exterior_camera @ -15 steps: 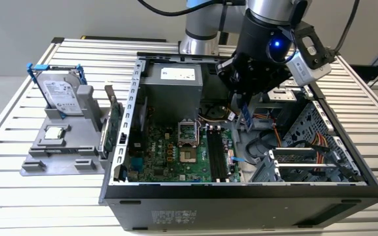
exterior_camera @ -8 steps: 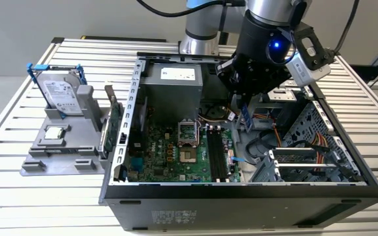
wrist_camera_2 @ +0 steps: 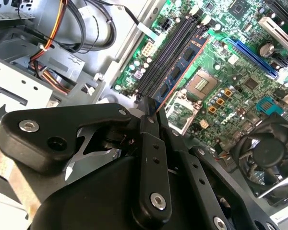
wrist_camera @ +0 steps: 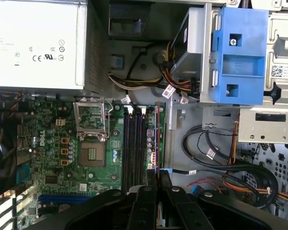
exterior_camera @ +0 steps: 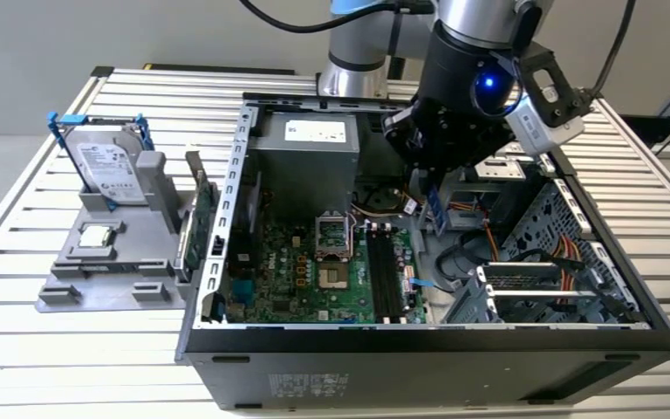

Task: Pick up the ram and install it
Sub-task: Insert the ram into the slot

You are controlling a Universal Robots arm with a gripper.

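Note:
My gripper (exterior_camera: 434, 188) is shut on the ram (exterior_camera: 439, 211), a slim blue stick with black chips, and holds it inside the open computer case. In the second wrist view the ram (wrist_camera_2: 180, 67) sticks out from between the fingertips of the gripper (wrist_camera_2: 151, 109), running alongside the black memory slots (wrist_camera_2: 165, 52). In the first wrist view the ram (wrist_camera: 158, 139) is seen edge-on beyond the gripper (wrist_camera: 158, 175), just beside the slots (wrist_camera: 133, 143). In the exterior view the ram hangs above the motherboard, apart from the slots (exterior_camera: 387, 275).
The case (exterior_camera: 242, 175) holds a grey power supply (exterior_camera: 300, 161), a CPU socket (exterior_camera: 332, 262), loose cables (exterior_camera: 522, 253) and a blue drive caddy (wrist_camera: 240, 52). A fan (wrist_camera_2: 269, 153) sits near the board. Outside, a hard drive (exterior_camera: 108, 170) and a green card (exterior_camera: 201, 223) stand on a grey holder.

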